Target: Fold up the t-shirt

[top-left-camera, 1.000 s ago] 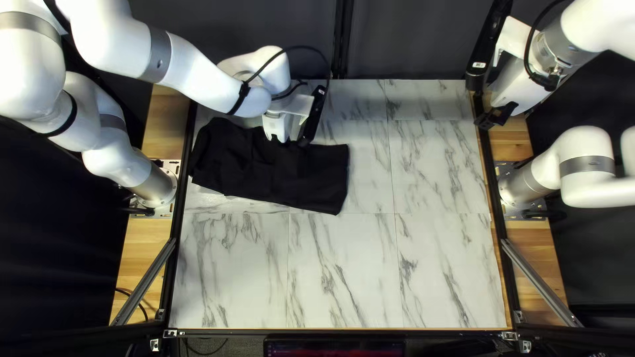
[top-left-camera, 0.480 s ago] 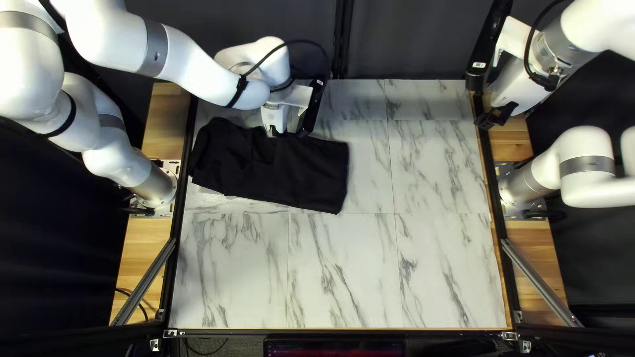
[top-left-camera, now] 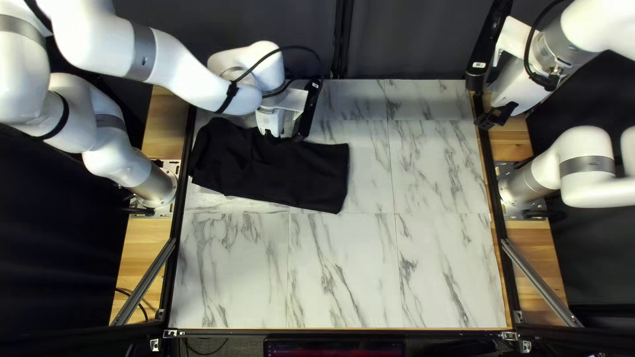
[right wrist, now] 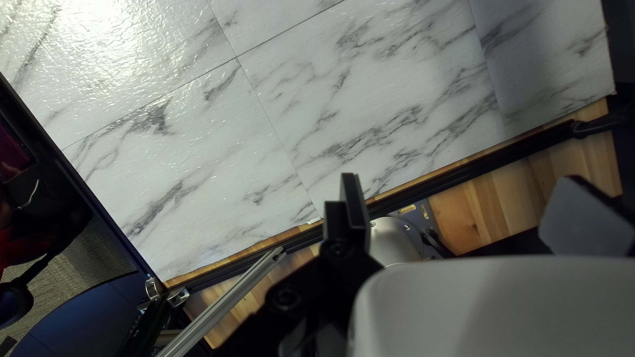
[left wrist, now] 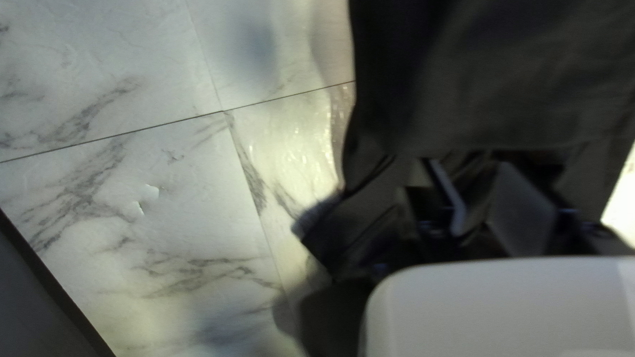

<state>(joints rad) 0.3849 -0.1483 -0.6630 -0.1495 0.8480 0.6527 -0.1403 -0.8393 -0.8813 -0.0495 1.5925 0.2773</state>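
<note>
The tabletop (top-left-camera: 344,271) carries the black shirt (top-left-camera: 284,173), lying at the far left in the top left view, bunched toward the tabletop's left edge. The left pincer (top-left-camera: 283,137) hides some of the shirt's far edge; its fingers stand partly apart there, any contact lost in dark cloth. The right pincer (top-left-camera: 497,117), released, gapes wide over the tabletop's right edge.

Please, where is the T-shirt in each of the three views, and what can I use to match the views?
Top left view: the T-shirt lies at the left of the table, toward its far edge, by the left gripper.
Left wrist view: it is ahead of the left gripper and around it.
Right wrist view: it is not in it.
Shared landmark: the marbled table with thin straight seams.
</note>
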